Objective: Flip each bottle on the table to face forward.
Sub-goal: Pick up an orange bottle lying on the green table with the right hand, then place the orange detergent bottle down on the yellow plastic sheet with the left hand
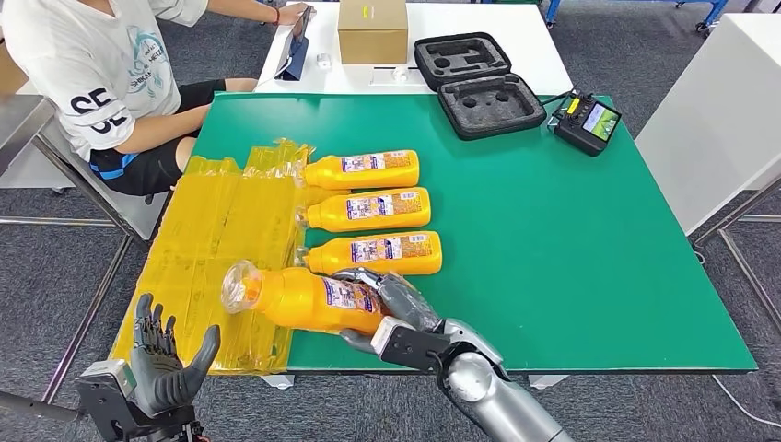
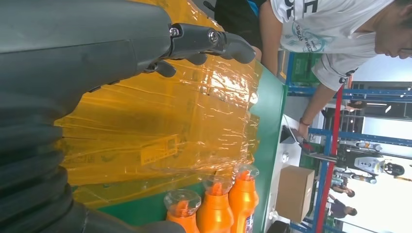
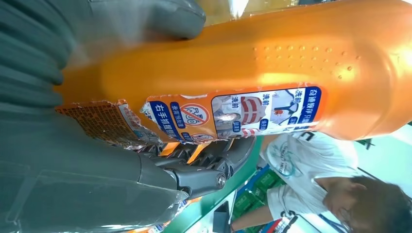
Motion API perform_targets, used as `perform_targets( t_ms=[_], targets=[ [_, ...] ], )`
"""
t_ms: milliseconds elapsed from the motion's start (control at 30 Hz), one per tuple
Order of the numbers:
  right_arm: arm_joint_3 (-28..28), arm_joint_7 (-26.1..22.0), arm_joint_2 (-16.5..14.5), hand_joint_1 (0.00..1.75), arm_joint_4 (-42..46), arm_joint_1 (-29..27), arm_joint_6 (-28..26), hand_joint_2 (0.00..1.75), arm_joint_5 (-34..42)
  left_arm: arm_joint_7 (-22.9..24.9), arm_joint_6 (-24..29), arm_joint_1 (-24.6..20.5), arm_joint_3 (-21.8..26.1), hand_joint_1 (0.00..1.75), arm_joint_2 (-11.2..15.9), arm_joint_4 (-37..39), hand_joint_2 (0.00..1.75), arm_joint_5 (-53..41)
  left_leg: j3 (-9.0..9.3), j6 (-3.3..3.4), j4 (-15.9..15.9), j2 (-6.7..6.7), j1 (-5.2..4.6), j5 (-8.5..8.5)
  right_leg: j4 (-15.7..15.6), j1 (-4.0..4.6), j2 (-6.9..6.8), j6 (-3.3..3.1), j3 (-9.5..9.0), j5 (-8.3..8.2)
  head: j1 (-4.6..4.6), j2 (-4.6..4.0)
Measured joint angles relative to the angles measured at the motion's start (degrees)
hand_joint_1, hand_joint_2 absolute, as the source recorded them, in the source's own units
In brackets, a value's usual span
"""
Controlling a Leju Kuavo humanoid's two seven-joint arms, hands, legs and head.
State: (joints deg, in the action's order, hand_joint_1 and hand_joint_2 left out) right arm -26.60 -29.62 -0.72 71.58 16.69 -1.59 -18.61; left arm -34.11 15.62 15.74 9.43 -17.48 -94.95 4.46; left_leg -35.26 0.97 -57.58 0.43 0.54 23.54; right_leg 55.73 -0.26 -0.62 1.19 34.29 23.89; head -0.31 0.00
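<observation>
Three orange bottles lie in a row on the green table, labels up: the far one (image 1: 363, 169), the middle one (image 1: 370, 209) and the near one (image 1: 375, 253). A further orange bottle (image 1: 299, 297) with a clear cap is lifted at the table's front. My right hand (image 1: 387, 308) grips it around the label end, thumb under, fingers over. In the right wrist view that bottle (image 3: 272, 73) shows part of its label, with my fingers (image 3: 204, 160) curled around it. My left hand (image 1: 164, 354) is held up open in front of the table's front left corner, palm up, holding nothing.
A yellow plastic sheet (image 1: 216, 249) covers the table's left part. A black foam case (image 1: 479, 83), a remote controller (image 1: 588, 122) and a cardboard box (image 1: 372, 30) lie at the far side. A person (image 1: 101, 74) sits at the far left.
</observation>
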Motion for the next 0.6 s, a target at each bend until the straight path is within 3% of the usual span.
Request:
perform_targets(
  t_ms=[267,600],
  targets=[
    [2.52,-6.26,-2.68,1.75,4.12,-2.32,-5.93,1.75,6.40,-0.18,-0.12,0.09,0.01,0.00,-0.50,0.22,1.75,0.20,-0.06,0.03,0.00,-0.01,-0.08,0.02,-0.01,-0.10,0.00,0.02,0.06,0.01,0.00,0.00],
    [4.86,-7.88,-4.80,1.75,7.41,-5.92,-11.05,1.75,10.44,0.21,-3.20,0.82,-1.19,0.00,-0.56,0.20,1.75,2.47,-0.09,0.04,0.00,-0.01,-0.08,0.04,-0.01,-0.12,0.00,0.04,0.09,0.03,0.00,0.00]
  ],
)
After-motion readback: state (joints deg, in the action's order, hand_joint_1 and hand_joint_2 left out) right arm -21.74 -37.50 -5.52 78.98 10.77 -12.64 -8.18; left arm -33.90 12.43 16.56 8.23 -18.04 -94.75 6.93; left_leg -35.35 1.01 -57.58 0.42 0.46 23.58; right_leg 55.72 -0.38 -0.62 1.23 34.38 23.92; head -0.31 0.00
